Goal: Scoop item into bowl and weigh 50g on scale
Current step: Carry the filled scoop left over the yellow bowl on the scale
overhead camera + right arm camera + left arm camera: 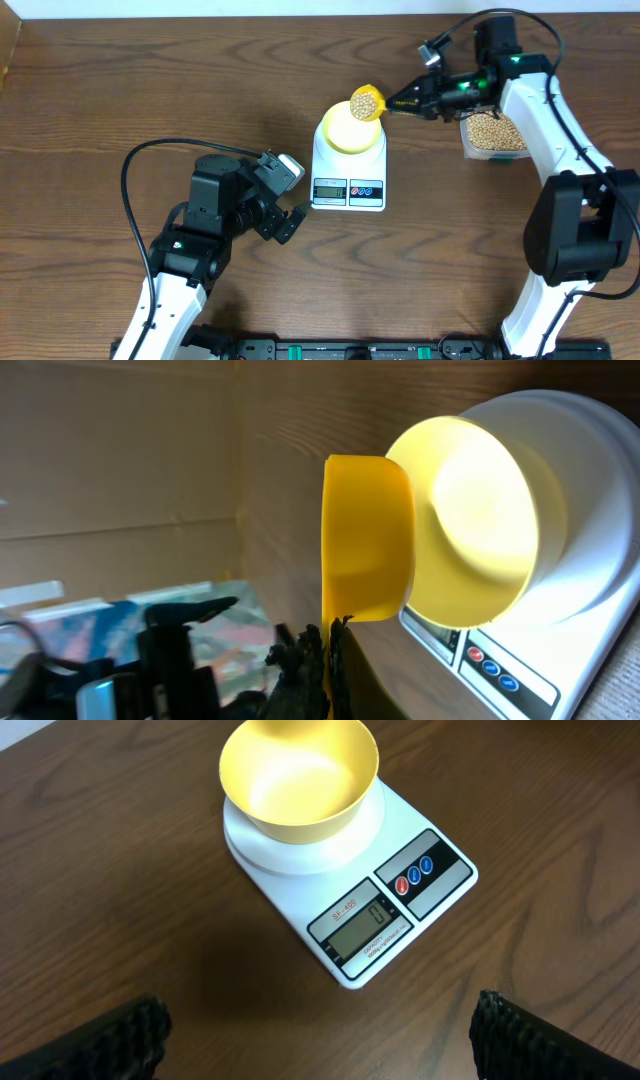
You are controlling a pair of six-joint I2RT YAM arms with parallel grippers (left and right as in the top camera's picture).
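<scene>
The white scale [348,188] stands mid-table with the pale-yellow bowl [346,134] on its platform. In the left wrist view the bowl [298,775] holds nothing and the scale [400,935] display reads zero. My right gripper [408,100] is shut on the handle of a yellow scoop [367,102]. The scoop is heaped with tan beans and hangs level over the bowl's far right rim. From the right wrist the scoop [368,540] is seen side-on against the bowl [470,525]. My left gripper [293,196] hovers open just left of the scale, its fingertips [120,1040] wide apart.
A clear plastic tub [493,133] full of beans sits right of the scale, under the right arm. A cable loops over the table behind the left arm [140,160]. The table's far edge meets a pale wall [200,8].
</scene>
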